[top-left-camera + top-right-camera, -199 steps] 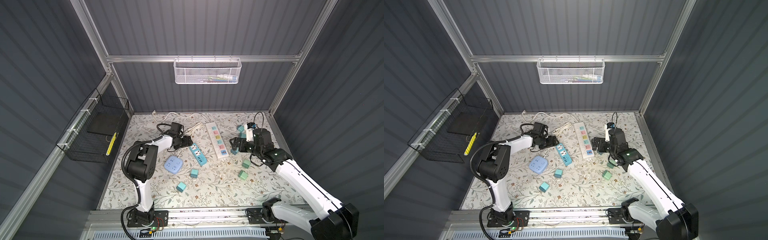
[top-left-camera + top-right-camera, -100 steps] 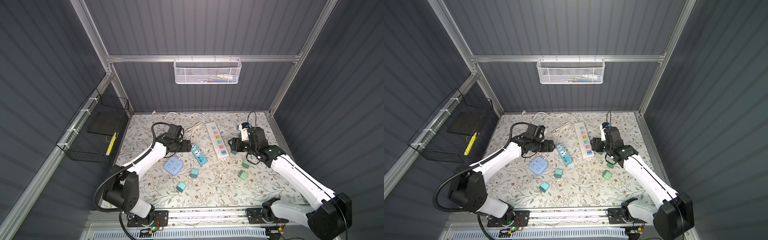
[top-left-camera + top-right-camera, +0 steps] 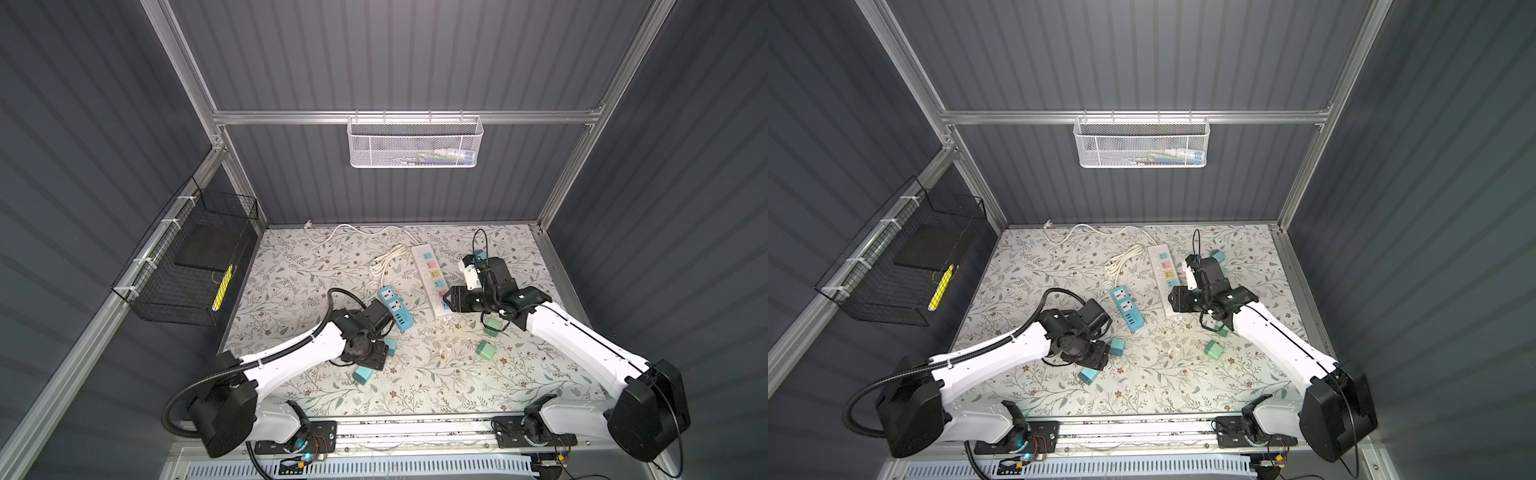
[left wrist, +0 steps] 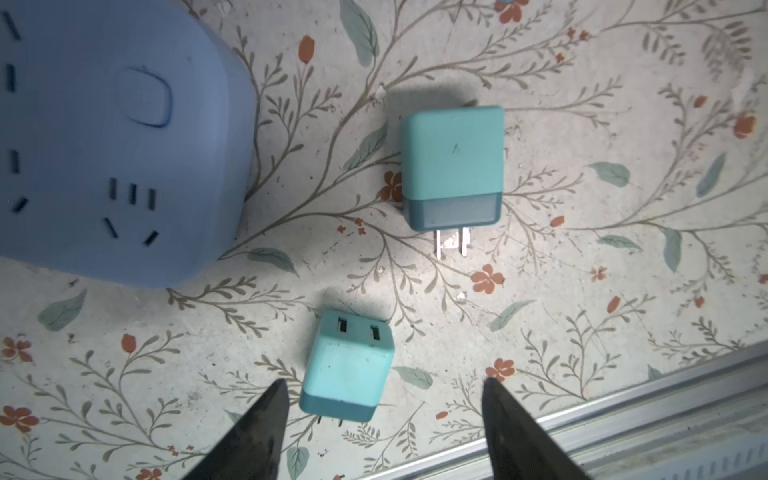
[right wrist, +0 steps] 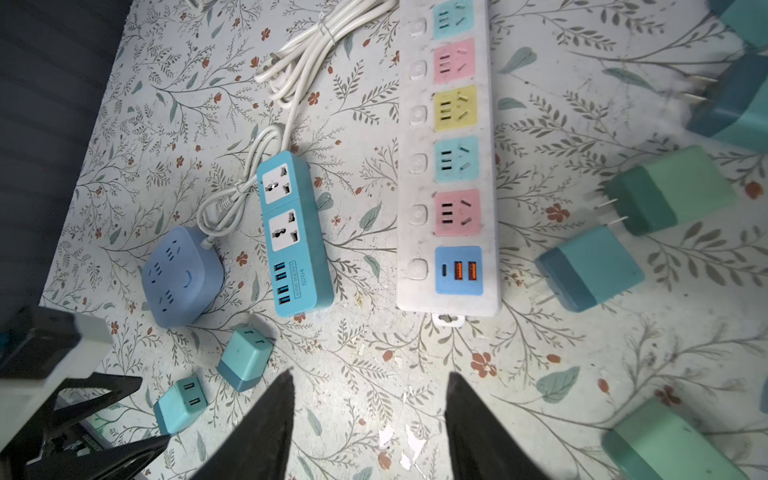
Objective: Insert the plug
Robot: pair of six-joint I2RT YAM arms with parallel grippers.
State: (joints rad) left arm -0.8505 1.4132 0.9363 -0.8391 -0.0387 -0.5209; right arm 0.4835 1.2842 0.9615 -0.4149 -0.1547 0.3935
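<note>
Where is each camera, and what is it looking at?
Top views: high over the front, looking down at the table; left arm and right arm show.
Left wrist: on the left arm, looking down past the left gripper at a teal plug.
Right wrist: on the right arm, looking down past the right gripper at the white power strip.
Shared: both wrist views show that plug and the blue socket cube.

Left arm (image 3: 291, 361) runs low from its base toward the middle, wrist bent so my left end effector (image 4: 384, 381) points straight down. Its jaws stand apart, gripping nothing. Right arm (image 3: 582, 345) stretches forward and inward, sloping down from the shoulder. My right end effector (image 5: 370, 374) faces the middle, tilted down, jaws parted with nothing between them. The two end effectors are well apart.
</note>
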